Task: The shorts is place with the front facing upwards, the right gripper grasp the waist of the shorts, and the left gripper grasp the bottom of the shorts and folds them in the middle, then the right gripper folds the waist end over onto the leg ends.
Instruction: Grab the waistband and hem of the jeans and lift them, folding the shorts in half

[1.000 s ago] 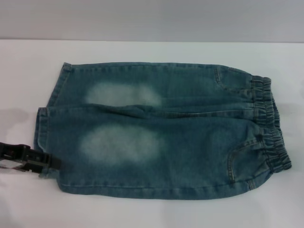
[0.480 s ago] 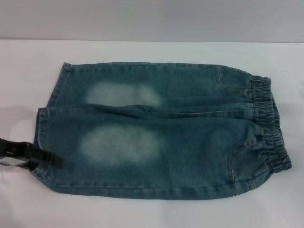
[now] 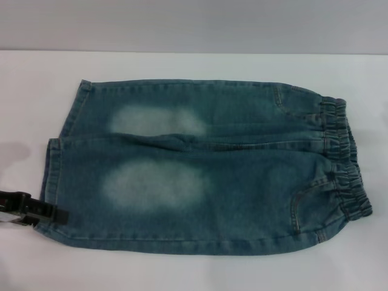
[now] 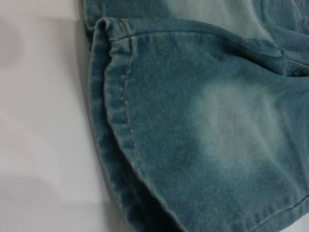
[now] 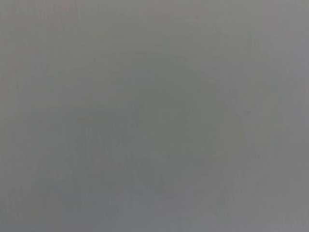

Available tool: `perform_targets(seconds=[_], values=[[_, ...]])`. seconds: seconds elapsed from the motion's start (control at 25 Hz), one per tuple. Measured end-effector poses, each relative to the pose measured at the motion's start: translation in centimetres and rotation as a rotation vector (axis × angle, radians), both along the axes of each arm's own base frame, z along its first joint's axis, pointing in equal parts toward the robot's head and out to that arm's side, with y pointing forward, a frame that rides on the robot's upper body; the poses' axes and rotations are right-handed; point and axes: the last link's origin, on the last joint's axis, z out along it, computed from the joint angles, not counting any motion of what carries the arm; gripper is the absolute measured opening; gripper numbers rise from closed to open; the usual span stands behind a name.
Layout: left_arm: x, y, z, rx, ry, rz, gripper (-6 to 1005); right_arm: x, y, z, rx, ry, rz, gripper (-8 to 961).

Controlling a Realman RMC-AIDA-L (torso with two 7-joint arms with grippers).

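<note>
Black left gripper (image 3: 53,213): slim two-finger tool at lower left of the head view, tip at the corner of the nearer leg hem; impossible to tell whether parted or closed on cloth.
Stitched leg hems (image 3: 51,173): straight, flat, left side of frame; near hem lifted into a slight open fold in the left wrist view (image 4: 113,140).
Blue-green denim shorts (image 3: 242,182): spread flat, front up, filling mid-frame on the white table (image 3: 182,63), legs left, waist right.
Handling, judged: soft but thick, moderately heavy; likely to drape and drag rather than slip; best pinched at hem corner and waistband edge.
Gathered elastic waistband (image 3: 345,163): right of frame, ruched, untouched.
Right gripper: nowhere visible; wrist view plain grey.
</note>
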Motion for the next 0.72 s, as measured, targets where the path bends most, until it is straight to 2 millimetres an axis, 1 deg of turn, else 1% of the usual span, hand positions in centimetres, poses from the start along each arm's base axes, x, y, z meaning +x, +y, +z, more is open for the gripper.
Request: perform_targets(seconds=[0.2,0.52,0.72], values=[[-0.2,0.0,-0.1,0.005,0.011,-0.007,564,0.0,0.0,0.0,0.000,0.002,0.000,711],[-1.1,0.1,-0.3,-0.002,0.094,0.010,302,0.0,0.0,-0.1,0.002,0.006,-0.006,710],[-1.1,0.4,-0.3,0.000,0.110,0.002,115,0.1,0.0,0.0,0.007,0.021,-0.010,710]])
